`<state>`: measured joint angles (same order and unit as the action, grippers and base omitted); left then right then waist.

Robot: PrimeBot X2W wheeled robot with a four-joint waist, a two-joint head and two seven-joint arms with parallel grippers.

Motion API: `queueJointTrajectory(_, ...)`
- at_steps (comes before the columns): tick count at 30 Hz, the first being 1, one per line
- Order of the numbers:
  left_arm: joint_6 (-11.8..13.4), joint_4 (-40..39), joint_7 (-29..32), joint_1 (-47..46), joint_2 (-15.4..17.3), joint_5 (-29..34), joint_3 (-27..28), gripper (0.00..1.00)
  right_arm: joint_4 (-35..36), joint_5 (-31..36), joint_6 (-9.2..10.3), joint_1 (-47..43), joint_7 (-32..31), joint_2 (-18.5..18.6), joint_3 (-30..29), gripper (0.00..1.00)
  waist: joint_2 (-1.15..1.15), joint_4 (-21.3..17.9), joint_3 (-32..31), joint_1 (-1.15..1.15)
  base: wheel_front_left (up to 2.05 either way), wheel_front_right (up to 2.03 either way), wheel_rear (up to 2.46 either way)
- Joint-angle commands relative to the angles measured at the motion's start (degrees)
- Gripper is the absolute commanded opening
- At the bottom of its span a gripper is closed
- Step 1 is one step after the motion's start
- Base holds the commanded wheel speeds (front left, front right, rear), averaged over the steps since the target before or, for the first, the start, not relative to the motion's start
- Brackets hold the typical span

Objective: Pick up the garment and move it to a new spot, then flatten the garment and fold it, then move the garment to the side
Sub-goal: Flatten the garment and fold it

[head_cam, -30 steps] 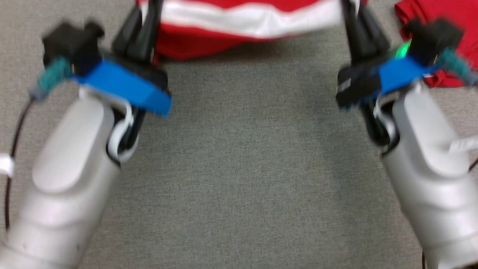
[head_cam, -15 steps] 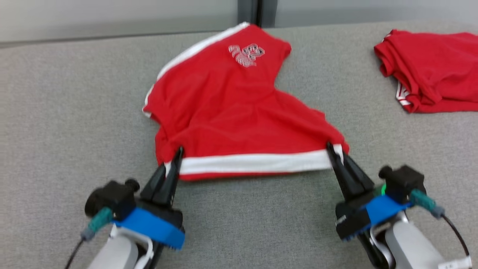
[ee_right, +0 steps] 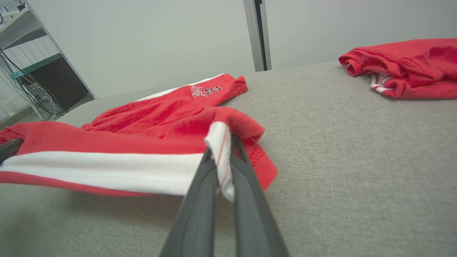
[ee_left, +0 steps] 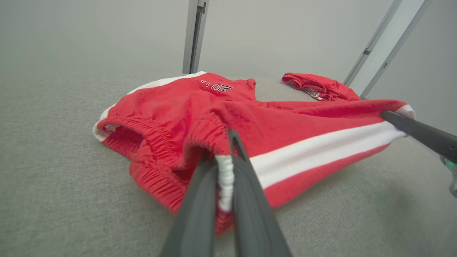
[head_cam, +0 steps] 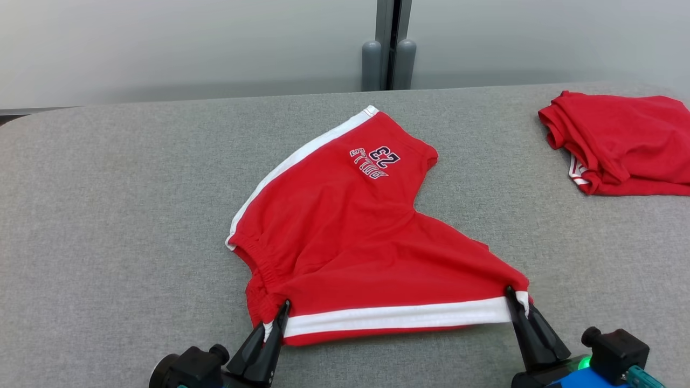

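grey felted tabletop (head_cam: 108, 215) carries red shorts (head_cam: 345, 226) that should handle soft, light, limp. left end effector (head_cam: 283, 306) and right end effector (head_cam: 510, 292) each pinch an end of the white-striped edge (head_cam: 393, 317), taut between them; the rest trails beyond, seemingly resting flat.

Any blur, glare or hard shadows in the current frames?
Head view: sharp, even light, no glare, shorts print legible. Left wrist view: near fingers soft, faint shadow under the lifted hem. Right wrist view: fingers equally soft, shadow under the stripe.
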<state>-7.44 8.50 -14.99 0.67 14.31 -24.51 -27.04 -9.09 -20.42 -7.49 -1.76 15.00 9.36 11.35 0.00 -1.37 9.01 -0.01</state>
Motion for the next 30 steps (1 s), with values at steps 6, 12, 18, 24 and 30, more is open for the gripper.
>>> queueJointTrajectory(6, 0.0, -0.8, -0.3, -1.0, -1.2, 0.4, 1.0, 0.00, 0.6, 0.5, 0.00, 1.6, 0.2, 0.0, -3.2, 0.00, 0.00, 0.5, -0.1, 0.01, 0.00, 0.00, 0.00)
queueJointTrajectory(12, 0.0, -1.4, -0.2, -4.4, -2.1, 0.2, 0.7, 0.00, -0.3, 2.4, 0.00, 7.6, 0.2, 1.2, -3.5, 0.00, 0.00, 1.9, 0.8, 0.01, 0.00, 0.00, 0.00)
queueJointTrajectory(18, 0.0, -0.3, -0.2, -10.1, -4.0, -0.5, -0.2, 0.00, -4.6, 4.8, -0.01, 18.0, 0.2, 2.7, -2.1, 0.00, 0.00, 4.8, 3.3, 0.01, 0.00, 0.00, 0.00)
queueJointTrajectory(24, 0.0, 2.4, -0.3, -16.6, -7.2, -1.3, 0.8, 0.00, -13.4, 6.6, -0.01, 31.4, -2.2, 3.5, -0.3, 0.00, 0.00, 8.8, 8.4, 0.01, 0.00, 0.00, 0.00)
queueJointTrajectory(30, 0.0, 4.8, -0.3, -21.5, -8.9, -2.2, 0.9, 0.00, -21.1, 7.5, -0.01, 41.0, -3.9, 4.7, 1.5, 0.00, 0.00, 10.9, 12.4, 0.01, 0.00, 0.00, 0.00)
